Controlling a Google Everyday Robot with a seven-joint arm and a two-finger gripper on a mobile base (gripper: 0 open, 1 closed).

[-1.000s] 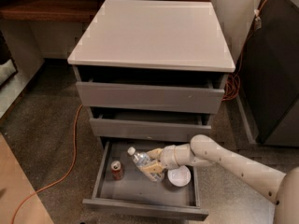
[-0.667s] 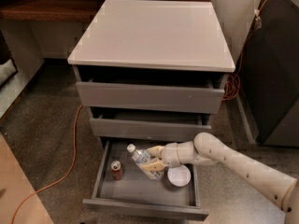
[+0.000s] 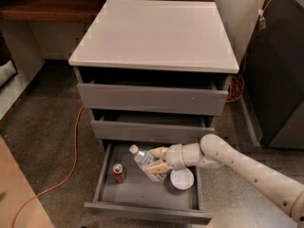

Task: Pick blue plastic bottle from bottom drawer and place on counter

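The blue plastic bottle (image 3: 144, 159), clear with a white cap, is tilted inside the open bottom drawer (image 3: 142, 201), cap pointing up and left. My gripper (image 3: 156, 159) reaches in from the right and its tan fingers (image 3: 156, 152) are shut on the bottle's body, one above and one below. The white counter (image 3: 156, 32) tops the grey cabinet and has nothing on it.
A short red-brown can (image 3: 118, 173) stands at the drawer's left and a white round bowl (image 3: 182, 178) lies at its right under my wrist. The two upper drawers (image 3: 152, 99) stick out slightly. An orange cable (image 3: 71, 163) runs over the floor at left. A dark cabinet (image 3: 280, 70) stands at right.
My gripper and the bottle have shifted slightly up within the drawer. The can and bowl have not moved.
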